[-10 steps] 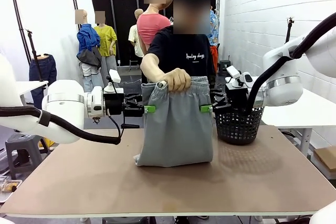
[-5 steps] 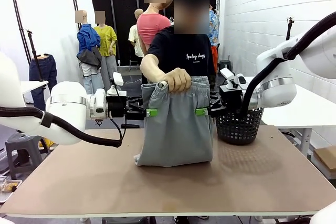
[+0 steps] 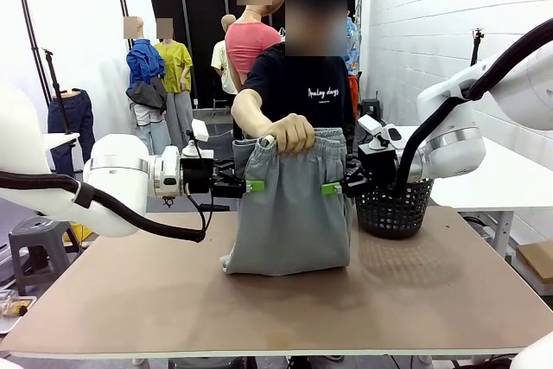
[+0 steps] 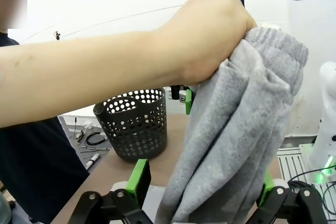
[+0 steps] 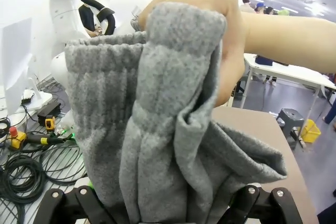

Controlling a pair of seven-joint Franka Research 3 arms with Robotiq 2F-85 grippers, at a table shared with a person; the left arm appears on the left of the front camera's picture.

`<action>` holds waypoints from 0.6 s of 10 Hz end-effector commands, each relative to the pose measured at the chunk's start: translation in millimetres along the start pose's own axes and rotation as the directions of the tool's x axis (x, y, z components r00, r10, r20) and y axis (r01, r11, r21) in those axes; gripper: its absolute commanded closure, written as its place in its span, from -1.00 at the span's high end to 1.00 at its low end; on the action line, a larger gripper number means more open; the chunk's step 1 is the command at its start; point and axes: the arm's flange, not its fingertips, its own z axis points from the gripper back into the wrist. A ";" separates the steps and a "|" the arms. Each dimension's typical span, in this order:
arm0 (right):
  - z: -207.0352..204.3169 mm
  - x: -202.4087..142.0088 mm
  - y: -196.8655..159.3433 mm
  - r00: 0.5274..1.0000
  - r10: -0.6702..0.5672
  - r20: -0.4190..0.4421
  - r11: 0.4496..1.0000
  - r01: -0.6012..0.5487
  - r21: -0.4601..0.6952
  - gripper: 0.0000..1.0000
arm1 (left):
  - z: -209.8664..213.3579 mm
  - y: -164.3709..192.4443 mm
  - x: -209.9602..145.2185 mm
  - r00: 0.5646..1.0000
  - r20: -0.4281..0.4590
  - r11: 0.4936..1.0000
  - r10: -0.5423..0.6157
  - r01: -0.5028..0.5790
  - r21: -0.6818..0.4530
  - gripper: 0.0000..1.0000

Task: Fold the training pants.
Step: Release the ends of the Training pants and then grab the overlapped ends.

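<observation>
Cropped, readable
The training pants [image 4: 236, 145] are cropped at the wrist views' lower edge; the shirt [image 3: 302, 75] print reads "Analog days".

left gripper [image 3: 253, 186], right gripper [image 3: 331, 188]: jaws apart

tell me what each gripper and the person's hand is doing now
left gripper: open, jaws astride the training pants
right gripper: open, jaws astride the training pants
person's hand: closed on the training pants, holding them up
</observation>
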 end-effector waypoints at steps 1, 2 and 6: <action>-6.4 -3.5 -3.8 0.999 0.006 0.043 0.999 -0.004 -0.033 1.00 | -9.5 1.9 -5.2 1.000 0.003 0.999 -0.011 0.011 -0.036 1.00; -10.2 -6.3 -7.9 0.998 0.011 0.068 0.999 -0.009 -0.037 1.00 | -12.1 1.9 -7.1 1.000 0.004 0.999 -0.010 0.010 -0.041 1.00; -20.5 -8.9 -22.8 0.997 -0.013 0.079 0.999 0.016 -0.043 1.00 | -23.4 4.4 -12.9 0.999 0.041 0.998 -0.025 0.027 -0.052 1.00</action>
